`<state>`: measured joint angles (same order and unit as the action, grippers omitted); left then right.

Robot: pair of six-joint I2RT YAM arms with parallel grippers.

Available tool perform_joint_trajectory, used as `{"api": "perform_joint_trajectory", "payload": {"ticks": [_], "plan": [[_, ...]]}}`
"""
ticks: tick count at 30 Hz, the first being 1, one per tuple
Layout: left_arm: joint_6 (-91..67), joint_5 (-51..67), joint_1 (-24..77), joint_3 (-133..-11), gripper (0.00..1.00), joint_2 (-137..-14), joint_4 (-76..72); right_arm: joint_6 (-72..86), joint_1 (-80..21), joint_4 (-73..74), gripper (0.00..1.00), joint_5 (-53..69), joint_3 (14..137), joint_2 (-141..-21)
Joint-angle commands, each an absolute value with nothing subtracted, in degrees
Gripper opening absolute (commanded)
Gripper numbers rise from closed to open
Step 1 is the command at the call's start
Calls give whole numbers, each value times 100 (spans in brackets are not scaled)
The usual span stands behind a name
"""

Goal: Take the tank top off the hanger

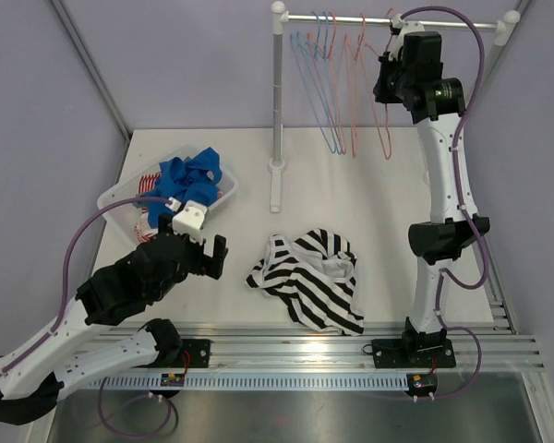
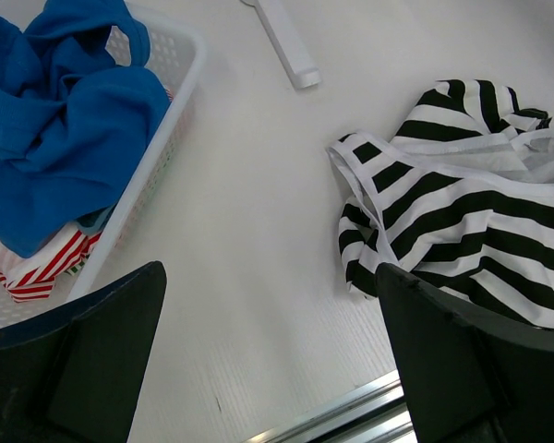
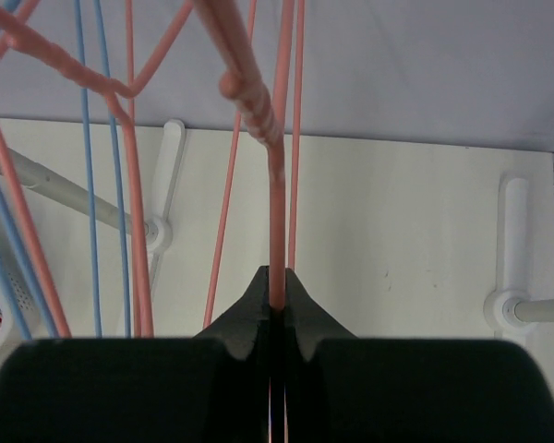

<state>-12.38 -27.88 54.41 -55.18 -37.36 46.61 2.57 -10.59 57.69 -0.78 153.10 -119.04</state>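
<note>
Black-and-white striped tank top (image 1: 309,281) lies crumpled in soft folds on the smooth white table (image 1: 379,203), off the hanger. Right gripper (image 3: 277,297) is pinched tight on a thin pink wire hanger (image 3: 276,231). Left gripper (image 2: 268,323) is spread wide, holding nothing.

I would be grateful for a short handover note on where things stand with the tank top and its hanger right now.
Left gripper: open, empty, hovering over the table between the basket and the tank top.
Right gripper: shut on the wire of a pink hanger, up at the rack rail.
Tank top: crumpled on the table, off the hanger.
Done: the garment is removed.
Left: probably just releasing the hanger. I cannot tell whether its hook sits on the rail, so check that first.
</note>
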Motion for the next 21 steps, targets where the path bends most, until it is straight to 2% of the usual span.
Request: {"api": "perform_joint_trajectory", "payload": {"ticks": [1,5,19,21], "plan": [[-1125,-2804,5414,-5511,99,-3735,4368,176,-1072,5388,0,35,15627,-12050],[-1099,-2664,5309,-5484,99,-3744,4324,36,-1440,5177,0,-465,15329,-11988],[-1063,-2215,4878,-5440,99,-3841,4184,35,-1890,4992,0,-624,15442,-12191],[-1072,-2224,4869,-5440,99,-3850,4184,35,-1890,5027,5,-694,15399,-12129]]}}
